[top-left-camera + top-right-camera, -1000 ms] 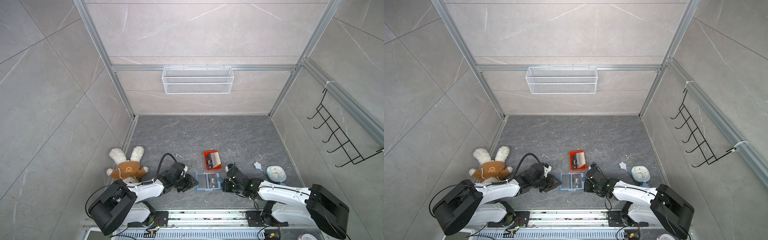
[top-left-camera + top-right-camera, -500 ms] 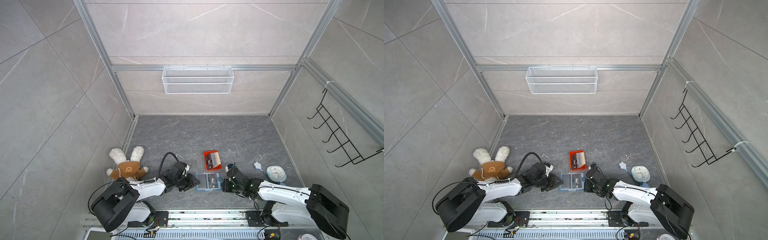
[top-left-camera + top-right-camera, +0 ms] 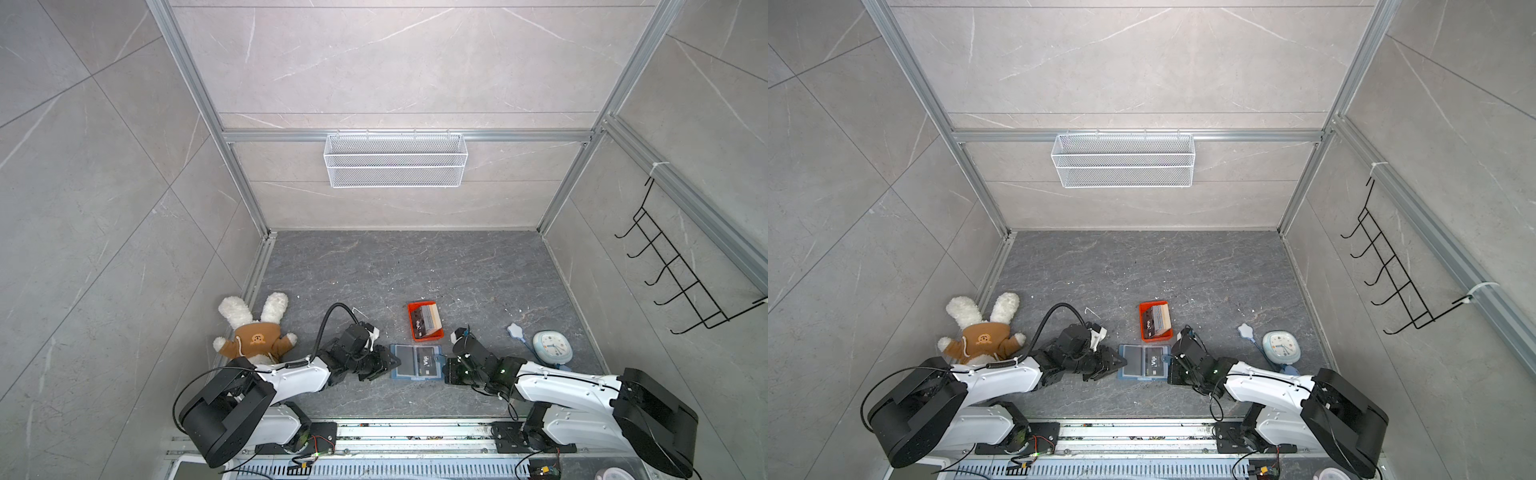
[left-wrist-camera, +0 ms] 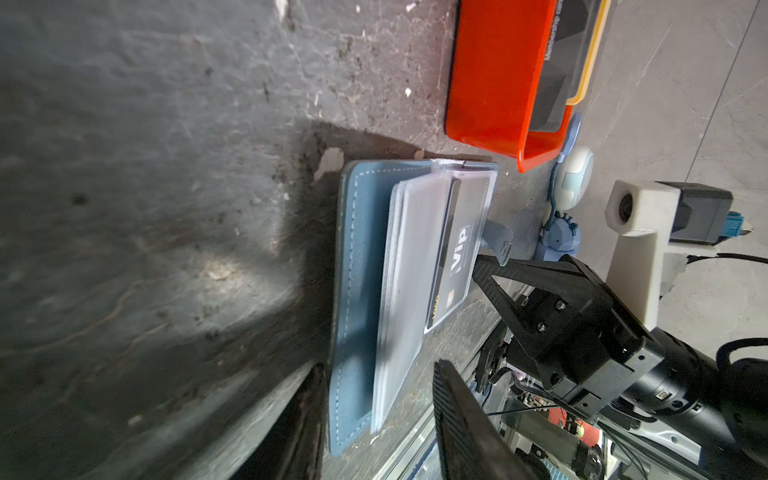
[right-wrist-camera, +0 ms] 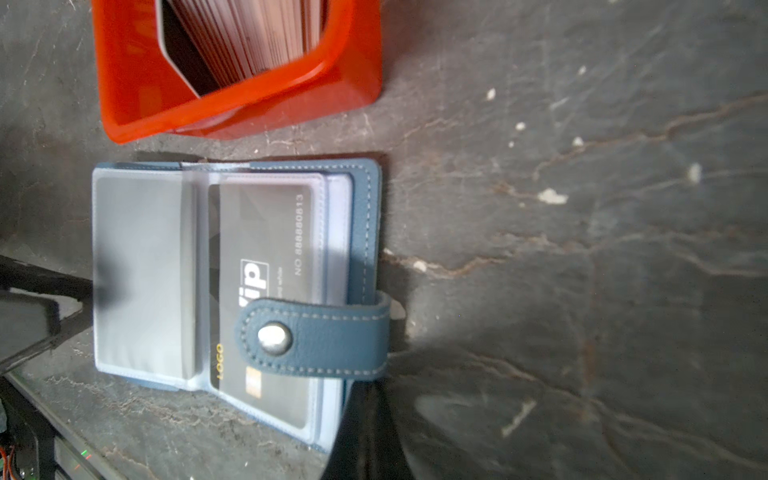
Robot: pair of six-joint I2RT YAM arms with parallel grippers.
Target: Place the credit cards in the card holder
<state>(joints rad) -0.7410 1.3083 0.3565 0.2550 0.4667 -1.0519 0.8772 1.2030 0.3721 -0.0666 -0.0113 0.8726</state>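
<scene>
The blue card holder (image 3: 415, 362) (image 3: 1144, 360) lies open on the dark floor. A black "Vip" card (image 5: 266, 270) sits in its clear right pocket, and the snap tab (image 5: 316, 336) is folded over that card. The credit cards (image 3: 427, 321) (image 5: 249, 37) stand stacked in the orange tray (image 3: 412, 322) just behind the holder. My left gripper (image 3: 388, 363) (image 4: 376, 374) is open, and the holder's left edge lies between its fingers. My right gripper (image 3: 446, 368) (image 5: 365, 419) is shut, with its tip at the holder's right edge below the tab.
A plush rabbit (image 3: 253, 332) lies at the left wall. A pale blue clock (image 3: 552, 345) and a small white piece (image 3: 514, 331) lie to the right. On the back wall hangs a wire basket (image 3: 395, 160), and a black hook rack (image 3: 681, 282) is on the right wall.
My left gripper has edged slightly toward the holder's left edge. The right arm and the holder have not moved.
</scene>
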